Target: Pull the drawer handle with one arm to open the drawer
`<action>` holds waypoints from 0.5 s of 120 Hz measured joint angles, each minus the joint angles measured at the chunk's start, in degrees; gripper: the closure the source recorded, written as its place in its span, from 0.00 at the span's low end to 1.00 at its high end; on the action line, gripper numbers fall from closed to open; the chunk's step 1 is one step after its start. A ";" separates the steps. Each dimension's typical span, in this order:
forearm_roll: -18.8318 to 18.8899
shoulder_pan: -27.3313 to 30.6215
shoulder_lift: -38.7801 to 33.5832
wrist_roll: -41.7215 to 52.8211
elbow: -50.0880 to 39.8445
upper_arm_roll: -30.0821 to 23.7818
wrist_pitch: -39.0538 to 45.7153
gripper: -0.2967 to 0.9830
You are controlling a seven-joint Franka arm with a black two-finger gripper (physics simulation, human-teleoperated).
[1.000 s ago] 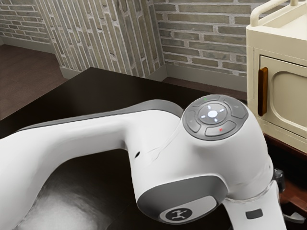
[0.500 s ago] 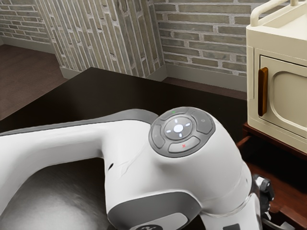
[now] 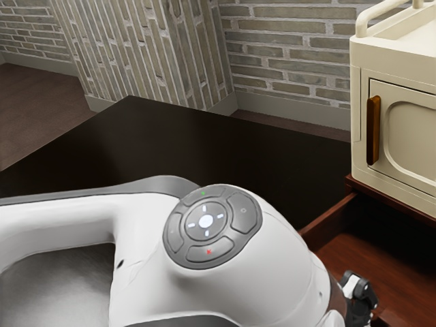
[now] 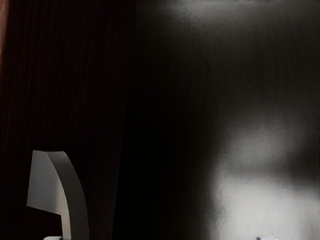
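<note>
Grey-brown brick walls (image 3: 293, 54) above a dark reddish-brown floor (image 3: 41, 102).

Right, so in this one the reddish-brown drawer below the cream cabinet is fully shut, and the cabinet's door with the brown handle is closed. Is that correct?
Not quite: the drawer stands open, with its reddish-brown inside exposed, as the exterior view shows. The cream cabinet's door with the brown handle is indeed closed.

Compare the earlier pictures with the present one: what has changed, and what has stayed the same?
The arm has moved down and toward the exterior view's left, and the drawer has slid out that way too, showing more of its inside. The cream cabinet and its closed door stayed put.
</note>
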 joint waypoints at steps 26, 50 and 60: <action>3.91 0.22 -2.88 -0.79 1.38 -2.01 0.34 0.30; 1.97 0.26 -3.08 -0.61 15.44 -0.34 -8.53 0.26; -2.57 0.57 -3.09 0.60 18.69 1.61 -14.50 0.25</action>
